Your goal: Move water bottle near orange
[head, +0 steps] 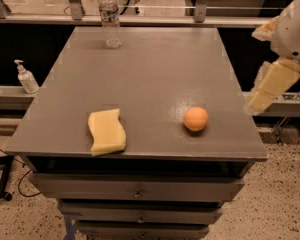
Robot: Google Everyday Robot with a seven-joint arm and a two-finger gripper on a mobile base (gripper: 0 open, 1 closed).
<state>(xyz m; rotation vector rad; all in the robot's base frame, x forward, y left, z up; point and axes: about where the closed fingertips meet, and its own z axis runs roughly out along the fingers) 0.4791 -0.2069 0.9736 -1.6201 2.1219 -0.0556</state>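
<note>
Clear water bottle [110, 20], upper left: gripper [267, 89] at right edge, open; grasp mid-body, carry upright toward orange [196, 119].

Looks like a lab or workshop. A grey drawer cabinet [155, 74] stands on a speckled floor [285, 204]. A metal rail [40, 19] runs behind it, and cables [5, 186] trail beside it. A pump bottle [26, 77] sits on a ledge. The robot's gripper [262, 94] hangs just off the cabinet's right side.

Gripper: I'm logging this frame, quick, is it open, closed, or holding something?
Gripper: beside the table's right edge, far from the bottle; open, holding nothing.
</note>
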